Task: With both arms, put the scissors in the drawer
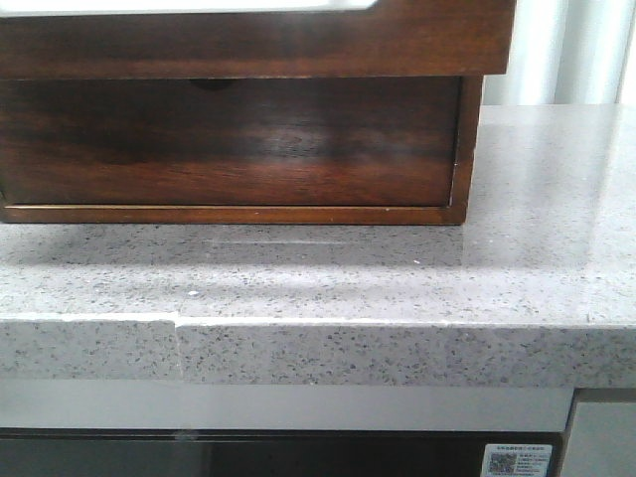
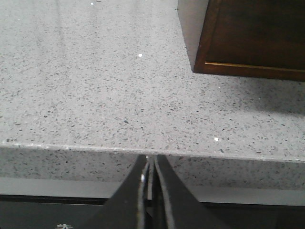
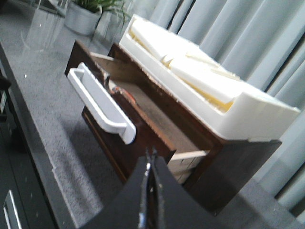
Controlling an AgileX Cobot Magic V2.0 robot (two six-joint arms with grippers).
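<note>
Grey speckled stone, the counter (image 1: 328,288), fills the near part of the front view, its front edge showing a small step or seam toward the left. Below that edge runs a pale strip and a dark panel carrying a QR sticker (image 1: 519,461) at the right.

Toward the back of the counter stands a dark reddish-brown wooden box (image 1: 238,144). Its lower front is a plain glossy panel framed by a thin lighter line. Above it the drawer (image 1: 248,40) juts forward over the lower panel, with white showing along its top edge.

From the right wrist view the drawer (image 3: 152,119) is pulled out, open at the top, with a white handle bar (image 3: 97,102) across its front. Inside, near the handle end, lies something small with a hint of orange; it is too blurred to say whether it is the scissors. A white foam tray (image 3: 200,76) sits on top of the box, and a potted plant (image 3: 88,14) stands further along the counter, before grey curtains.

Both grippers have their fingers pressed together with nothing between them. The left gripper (image 2: 151,164) hangs just off the counter's front edge, with a corner of the box ahead of it. The right gripper (image 3: 151,160) hovers above the drawer's front corner, apart from it.
</note>
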